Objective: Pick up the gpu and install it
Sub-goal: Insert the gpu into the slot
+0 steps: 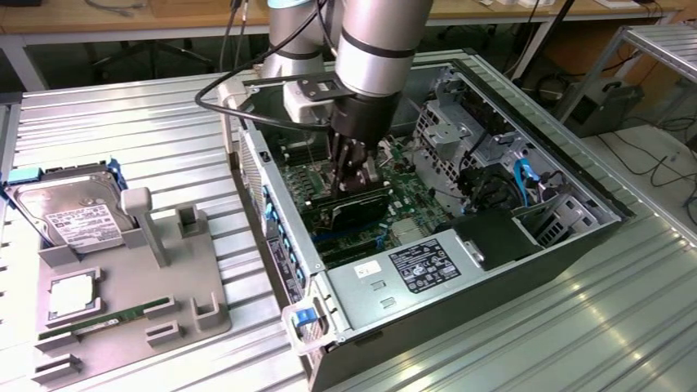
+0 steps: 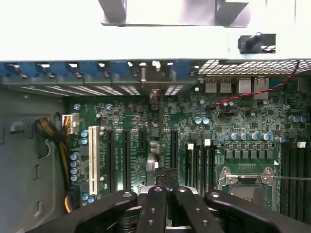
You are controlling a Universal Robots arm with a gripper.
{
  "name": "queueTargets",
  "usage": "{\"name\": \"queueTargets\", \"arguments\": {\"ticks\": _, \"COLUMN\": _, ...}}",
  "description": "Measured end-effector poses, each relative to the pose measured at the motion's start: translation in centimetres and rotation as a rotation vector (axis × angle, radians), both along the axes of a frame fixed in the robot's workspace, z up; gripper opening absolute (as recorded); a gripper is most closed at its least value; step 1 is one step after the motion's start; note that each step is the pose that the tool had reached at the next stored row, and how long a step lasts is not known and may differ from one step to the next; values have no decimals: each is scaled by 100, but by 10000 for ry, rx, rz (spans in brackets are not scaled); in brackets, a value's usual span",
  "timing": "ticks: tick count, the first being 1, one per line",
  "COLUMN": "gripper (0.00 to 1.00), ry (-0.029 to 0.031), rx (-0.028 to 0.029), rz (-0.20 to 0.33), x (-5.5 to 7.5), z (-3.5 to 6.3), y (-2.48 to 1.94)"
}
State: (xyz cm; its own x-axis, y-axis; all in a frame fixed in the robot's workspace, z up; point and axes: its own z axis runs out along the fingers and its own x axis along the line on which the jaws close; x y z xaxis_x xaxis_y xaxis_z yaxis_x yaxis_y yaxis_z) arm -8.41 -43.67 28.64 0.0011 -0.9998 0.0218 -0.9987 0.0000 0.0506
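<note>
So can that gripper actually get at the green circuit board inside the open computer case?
Probably yes: the grey metal computer case lies open on top, and the gripper, closed and empty, hangs just above the green circuit board with nothing between.

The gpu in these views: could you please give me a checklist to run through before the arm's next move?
1. The gpu is gripped by the tool: no. The black card stands inside the computer case.
2. The tool is above the motherboard: ok.
3. The expansion slots are free of loose objects: ok, judging by the wrist view.
4. The card's lower edge is lined up with a slot: cannot tell.
5. The red and black wire lies away from the slots: ok.
</note>
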Motion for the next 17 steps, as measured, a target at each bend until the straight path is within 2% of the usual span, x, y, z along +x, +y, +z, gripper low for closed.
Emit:
{"name": "queueTargets", "arguments": {"ticks": 4, "gripper": 11, "ry": 0, "rx": -43, "rz": 2, "x": -8, "z": -57, "y": 1}}
{"name": "queueTargets", "arguments": {"ticks": 12, "gripper": 11, "ry": 1, "rx": -153, "rz": 0, "x": -9, "z": -88, "y": -5}}
{"name": "queueTargets", "arguments": {"ticks": 17, "gripper": 11, "ry": 2, "rx": -193, "rz": 1, "x": -8, "z": -111, "y": -26}}
